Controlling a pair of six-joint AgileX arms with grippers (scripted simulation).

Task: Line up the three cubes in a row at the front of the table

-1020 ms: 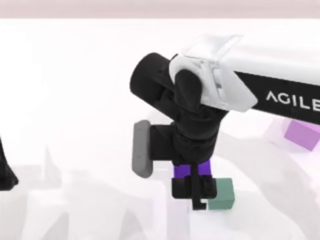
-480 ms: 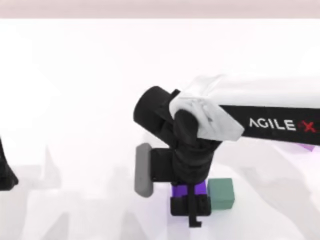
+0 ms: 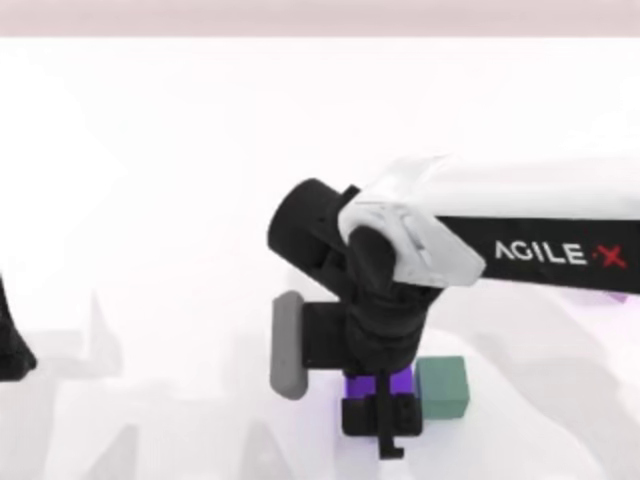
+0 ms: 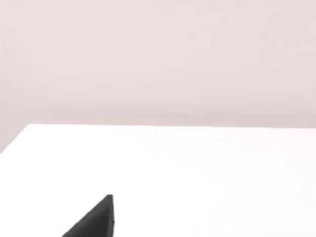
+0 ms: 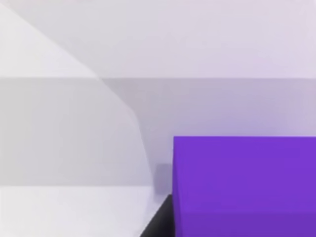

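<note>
On the desk (image 3: pixel 150 150), the right gripper (image 3: pixel 378 412) is clamped on the purple cube (image 3: pixel 378 383) at the front, just left of the teal cube (image 3: pixel 443 386): two seem nearly lined up. The lilac cube (image 3: pixel 622 297) waits far right. Since a second ago, the arm has swung the purple cube forward. Left arm parked at the left edge.

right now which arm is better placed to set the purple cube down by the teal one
Right. Its gripper is already over the purple cube, just beside the teal cube; the left arm sits parked at the table's left edge.
</note>
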